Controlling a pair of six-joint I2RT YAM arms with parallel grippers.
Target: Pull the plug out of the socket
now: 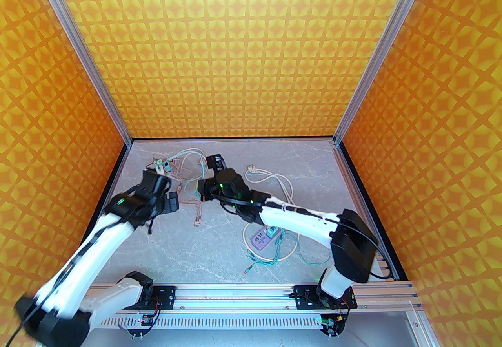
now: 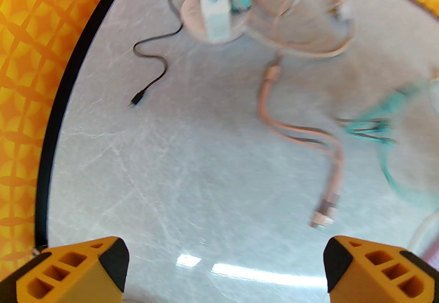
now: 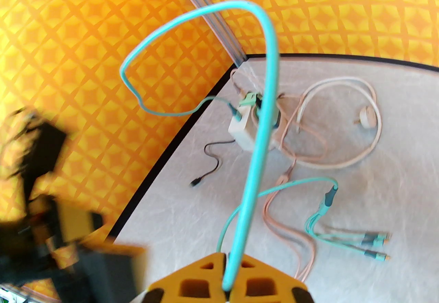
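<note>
While your left gripper (image 2: pixel 224 260) gapes, your right gripper (image 3: pixel 226 289) pinches the thin teal cable (image 3: pixel 253 157) to unplug the white eleven-o'clock socket (image 3: pixel 240 132).

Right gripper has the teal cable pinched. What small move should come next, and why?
Probably bring the open left gripper forward and down onto the white charger block to brace it. The right gripper is shut on the teal cable, whose plug looks seated in the block. Nothing holds the block, so pulling now would likely just drag it.
</note>
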